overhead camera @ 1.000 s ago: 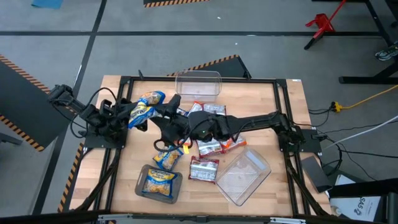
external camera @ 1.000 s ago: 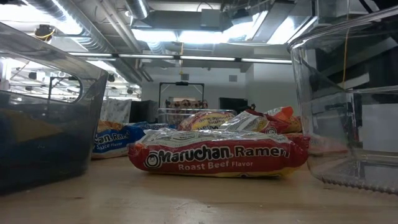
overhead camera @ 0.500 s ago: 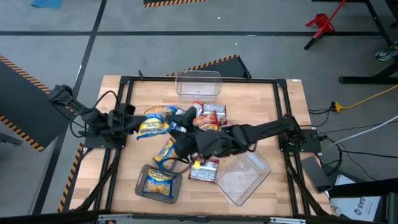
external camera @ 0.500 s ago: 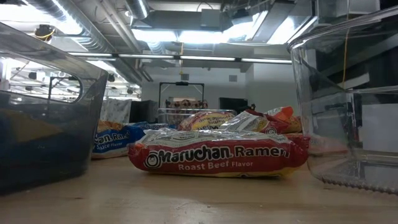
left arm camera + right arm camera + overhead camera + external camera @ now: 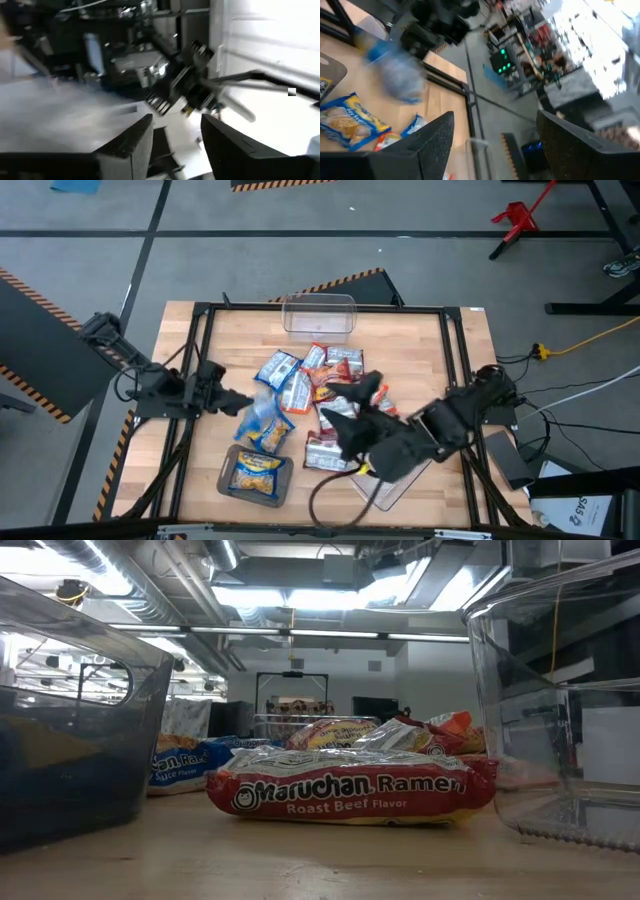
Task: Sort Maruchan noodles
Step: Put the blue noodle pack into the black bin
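**Left drop made, right arm pulled back but still over the pile**

Reading the high view as a clock face: at nine o'clock my left gripper (image 5: pixel 177 120) has gone from carrying a packet to standing released, its fingers apart with nothing between them. The blue-and-yellow glossy plastic ramen packet (image 5: pixel 260 408) it carried is now a blur just beside it, toward the centre. It sits above another yellow packet (image 5: pixel 270 437) and short of the grey tray (image 5: pixel 225 480) at seven o'clock, so I judge that drop missed the tray. The mixed heap of red and blue packets (image 5: pixel 325 375) at the centre is still unsorted. My right gripper (image 5: pixel 495 117) has drawn back but is still near the centre, over the heap, unclenched and empty.
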Tool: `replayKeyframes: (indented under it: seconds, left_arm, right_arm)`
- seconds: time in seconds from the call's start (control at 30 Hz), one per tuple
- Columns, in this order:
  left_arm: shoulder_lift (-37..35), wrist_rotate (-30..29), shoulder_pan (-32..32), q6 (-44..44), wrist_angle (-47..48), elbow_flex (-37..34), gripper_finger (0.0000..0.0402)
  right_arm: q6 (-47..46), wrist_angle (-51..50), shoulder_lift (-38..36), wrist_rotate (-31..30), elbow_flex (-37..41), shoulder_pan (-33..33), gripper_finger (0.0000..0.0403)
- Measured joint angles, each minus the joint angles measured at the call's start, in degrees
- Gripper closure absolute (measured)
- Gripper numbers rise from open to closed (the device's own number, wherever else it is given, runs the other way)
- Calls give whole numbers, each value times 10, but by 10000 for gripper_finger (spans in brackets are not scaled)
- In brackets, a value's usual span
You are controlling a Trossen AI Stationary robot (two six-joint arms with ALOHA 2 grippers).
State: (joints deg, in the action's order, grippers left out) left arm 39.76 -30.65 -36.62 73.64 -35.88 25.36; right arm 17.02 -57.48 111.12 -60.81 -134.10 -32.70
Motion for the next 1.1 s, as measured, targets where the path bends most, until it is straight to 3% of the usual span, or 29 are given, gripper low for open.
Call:
replayKeyframes:
  seconds: [0.17,0.37,0.53,0.8,0.87,0.93,1.1]
  left_arm:
    - [3,-27,-29,39,61,0,281]
    - [3,-33,-37,25,164,0,293]
    - [3,-14,-29,-30,226,0,294]
    - [-20,51,-9,-138,257,9,294]
    - [-49,68,7,-158,320,40,294]
    - [-74,45,24,-163,429,93,294]
    - [-74,18,48,-141,779,232,294]
  right_arm:
    - [-157,-92,-2,16,0,-16,134]
    - [-335,-195,4,178,0,14,134]
    - [-345,-197,32,248,0,39,134]
    - [-246,-164,83,327,0,73,134]
    - [-241,-152,84,350,0,81,134]
    - [-240,-155,84,357,0,89,134]
    - [-240,-161,84,365,0,108,134]
